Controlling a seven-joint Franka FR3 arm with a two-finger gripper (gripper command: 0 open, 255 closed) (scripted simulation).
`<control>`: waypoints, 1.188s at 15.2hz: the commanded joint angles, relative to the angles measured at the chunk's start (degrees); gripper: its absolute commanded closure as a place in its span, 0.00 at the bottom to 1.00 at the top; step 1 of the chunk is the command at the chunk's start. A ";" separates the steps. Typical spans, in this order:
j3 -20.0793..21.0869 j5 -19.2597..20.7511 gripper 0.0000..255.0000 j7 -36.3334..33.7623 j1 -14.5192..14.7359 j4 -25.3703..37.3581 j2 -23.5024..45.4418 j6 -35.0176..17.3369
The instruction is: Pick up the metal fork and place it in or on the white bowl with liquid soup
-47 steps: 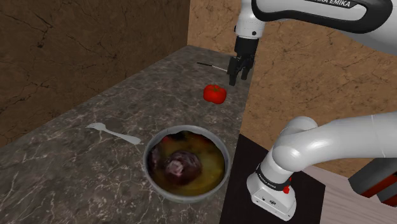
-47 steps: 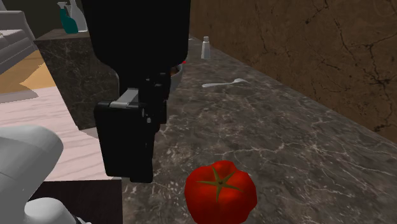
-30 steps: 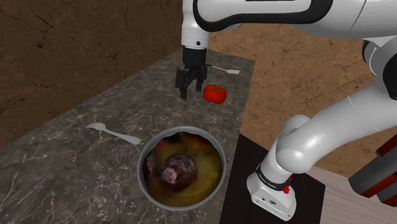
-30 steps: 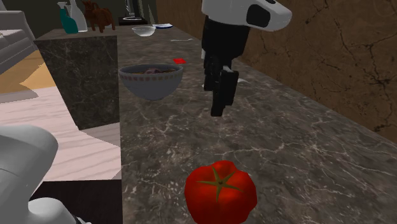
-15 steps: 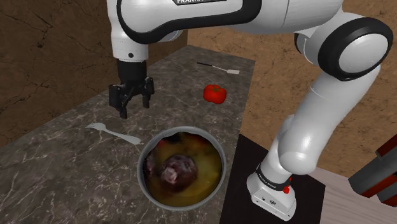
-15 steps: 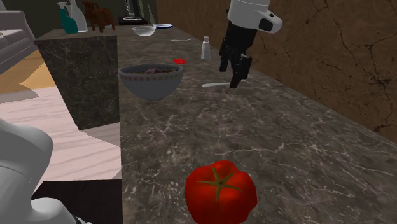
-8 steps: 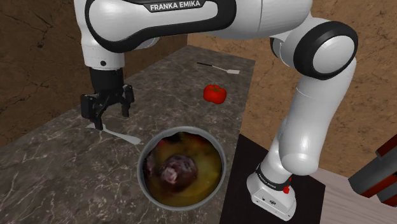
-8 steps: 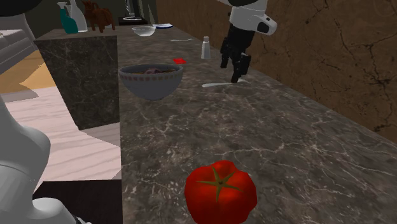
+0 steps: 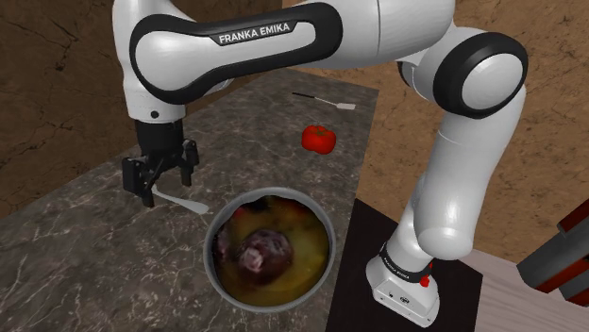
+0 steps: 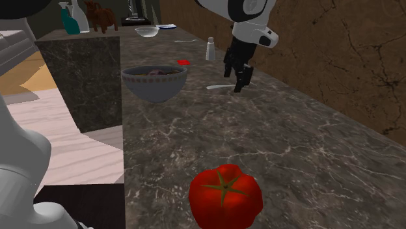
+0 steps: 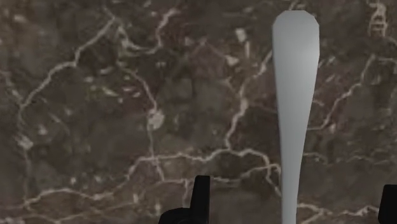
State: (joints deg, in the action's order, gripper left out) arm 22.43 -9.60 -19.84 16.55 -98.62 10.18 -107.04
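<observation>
Claw (image 9: 166, 184) sat low over the dark marbled surface (image 9: 75, 245) in the shoulder view, fingers apart and holding nothing. Pale grey fork (image 9: 187, 202) lay flat under it, handle sticking out toward the grey bowl (image 9: 211, 243) and ending near the rim. Bowl held brownish-yellow soup with a dark lump. Red tomato (image 9: 319, 138) sat further along the surface, and a dark-handled spatula (image 9: 323, 99) lay beyond it near the far edge.

Second exterior view: claw (image 10: 238, 78) hung over the fork (image 10: 218, 86), fingertips close to the surface (image 10: 306, 162). Bowl (image 10: 154, 90) stood near the fork, toward this view's left. Tomato (image 10: 225, 195) was large in the foreground, well apart from both. Small white shaker (image 10: 210, 49) stood behind the claw.

Wrist view: fork handle (image 11: 294, 89) ran flat on the marbled surface (image 11: 114, 108), passing between the two black fingers (image 11: 201, 198) of the claw (image 11: 294, 205); neither finger touched it.
</observation>
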 commanded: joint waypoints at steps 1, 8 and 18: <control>0.00 -0.04 0.00 0.03 -0.01 -0.21 -0.08 -0.15; 0.00 -0.03 1.00 0.03 -0.01 -0.20 -0.08 -0.14; 0.02 -0.04 1.00 -0.32 -0.04 1.73 -0.37 2.03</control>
State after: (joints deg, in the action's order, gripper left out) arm 22.44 -9.63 -20.03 16.49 -97.35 9.88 -105.53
